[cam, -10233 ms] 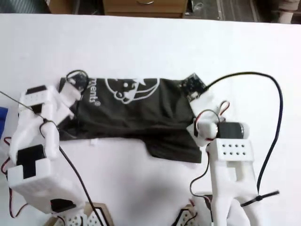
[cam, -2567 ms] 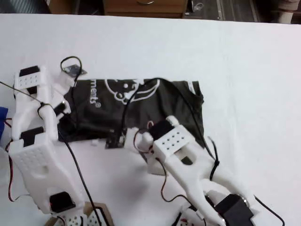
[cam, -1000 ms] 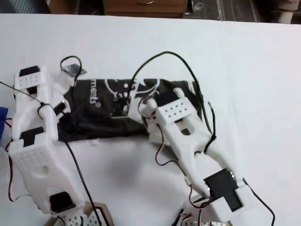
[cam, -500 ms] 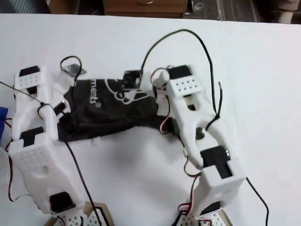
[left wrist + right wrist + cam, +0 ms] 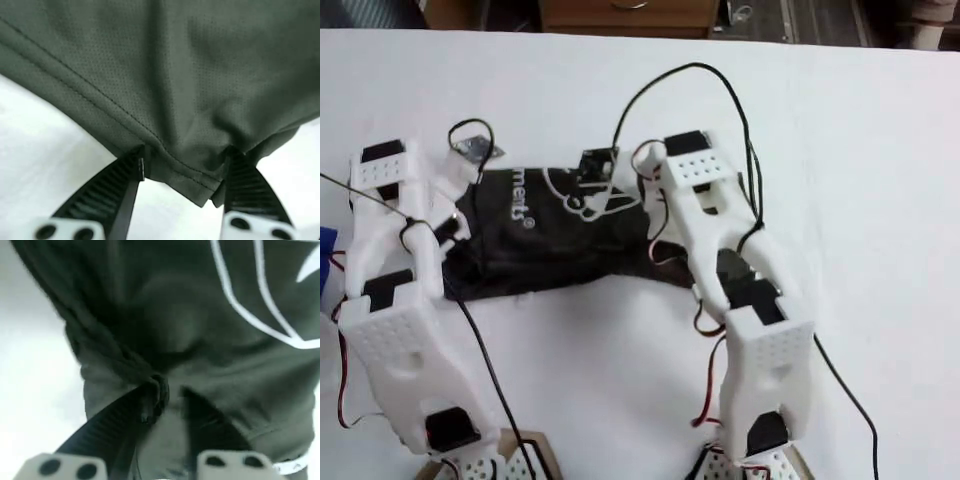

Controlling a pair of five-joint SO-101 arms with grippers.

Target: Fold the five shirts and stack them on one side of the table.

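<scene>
you are mid-fold on one dark shirt [image 5: 535, 245], lying left of the middle of the table [image 5: 840, 120]. your right gripper [image 5: 170, 395] pinches its bunched edge. your left gripper [image 5: 186, 159] is spread wide around the hem. stacking looks not yet begun.

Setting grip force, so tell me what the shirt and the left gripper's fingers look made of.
The shirt: dark matte knit, likely sports mesh, given its fine pinhole texture and stitched hem. The left gripper fingers: black plastic, probably printed, with ribbed faces.
</scene>
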